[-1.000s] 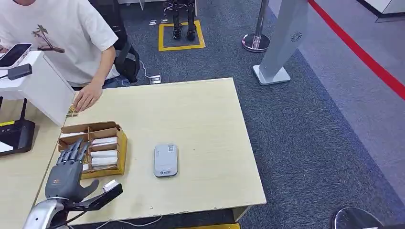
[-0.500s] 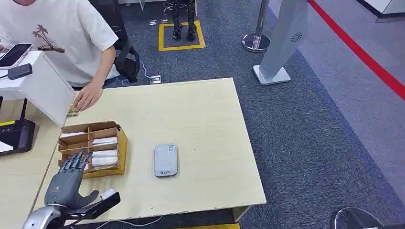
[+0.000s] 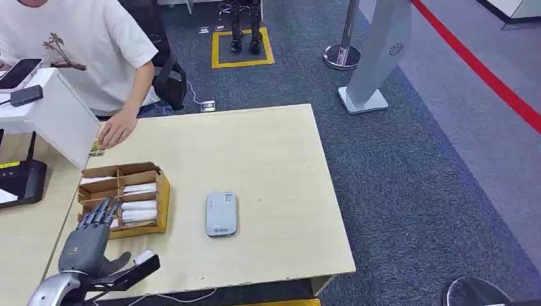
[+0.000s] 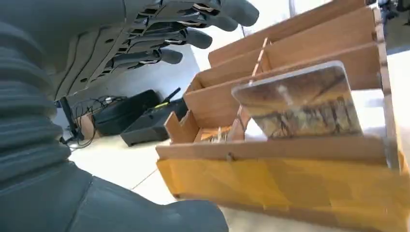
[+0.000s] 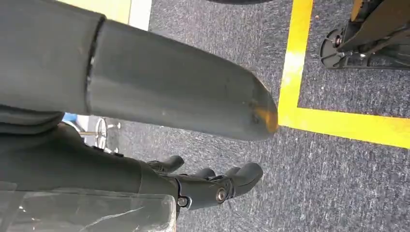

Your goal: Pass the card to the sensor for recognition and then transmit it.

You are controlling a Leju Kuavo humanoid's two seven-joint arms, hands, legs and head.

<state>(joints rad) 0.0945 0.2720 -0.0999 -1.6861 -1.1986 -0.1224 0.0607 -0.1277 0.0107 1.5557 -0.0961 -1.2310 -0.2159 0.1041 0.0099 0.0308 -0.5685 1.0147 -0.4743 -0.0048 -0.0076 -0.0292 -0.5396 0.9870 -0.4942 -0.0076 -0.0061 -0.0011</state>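
We work over the table (image 3: pixel 268 146); on it the cardboard card box (image 3: pixel 124 199) sits well apart from the grey sensor (image 3: pixel 221 214), and our left hand (image 3: pixel 86 239) hovers at the box's near edge, fingers spread, grasping nothing; the cards (image 3: pixel 138 205) stand in tight slots, 1 card (image 4: pixel 300 99) leaning close ahead; we could snag a divider and drag the box, or pinch 2 cards together; our right hand (image 5: pixel 212 186) hangs by the floor, fingers open.
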